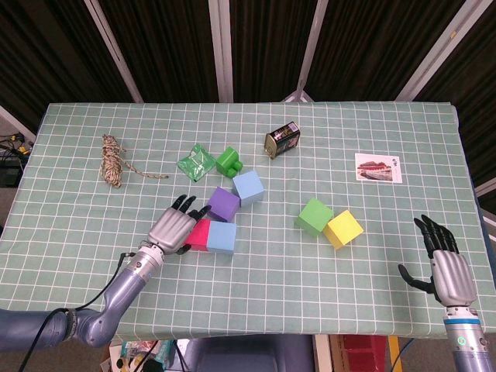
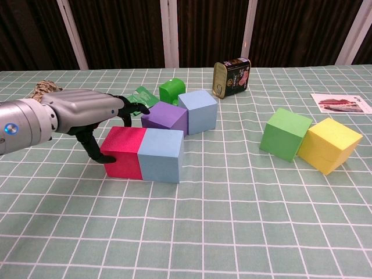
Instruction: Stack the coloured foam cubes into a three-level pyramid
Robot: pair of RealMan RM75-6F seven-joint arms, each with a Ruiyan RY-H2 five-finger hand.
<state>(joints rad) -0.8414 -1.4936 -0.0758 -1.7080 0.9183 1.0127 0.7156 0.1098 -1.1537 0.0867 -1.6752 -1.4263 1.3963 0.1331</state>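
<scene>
Now left hand (image 2: 93,110) presses red cube (image 2: 123,152), fingers spread.

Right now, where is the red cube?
The red cube sits left of centre in the chest view, flush against a light blue cube, with the left hand on it.

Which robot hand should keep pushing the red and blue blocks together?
Probably the left hand: it rests against the red cube, which touches the light blue cube. The right hand hangs open by the table's far edge.
</scene>
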